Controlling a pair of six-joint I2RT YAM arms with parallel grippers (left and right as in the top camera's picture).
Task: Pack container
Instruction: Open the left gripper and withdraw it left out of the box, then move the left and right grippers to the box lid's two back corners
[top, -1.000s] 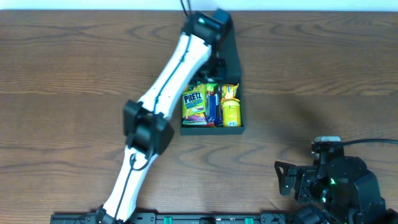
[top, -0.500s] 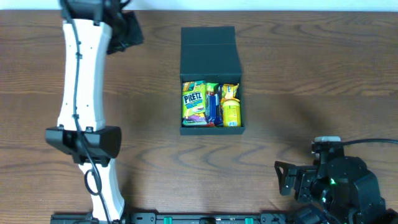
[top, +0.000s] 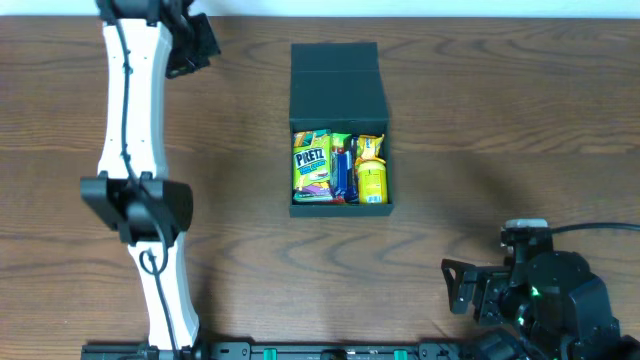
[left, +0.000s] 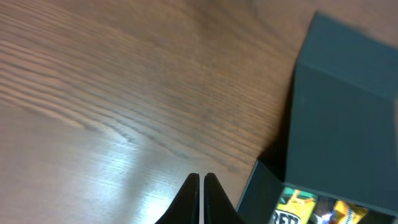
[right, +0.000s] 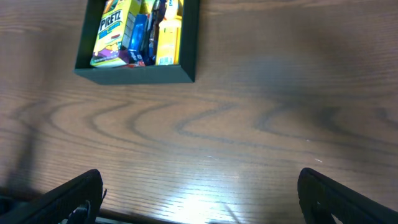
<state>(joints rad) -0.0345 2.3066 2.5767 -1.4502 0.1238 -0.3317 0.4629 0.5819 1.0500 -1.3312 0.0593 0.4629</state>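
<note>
Your container (top: 340, 209), lid open flat, holds snack packets (top: 338, 168); your left gripper (left: 200, 186), left of it, is pinched shut and empty; right gripper (right: 199, 180) gapes wide.

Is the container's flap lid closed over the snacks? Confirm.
No, the container's flap lid is swung open, leaving the Pretz packet and yellow packet exposed.

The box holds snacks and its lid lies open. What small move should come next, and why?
Probably bring the left gripper toward the lid flap to fold it over the snack packets. The container looks full, the flap is open on its far side, and that gripper, fingers shut, is nearer than the right gripper.
</note>
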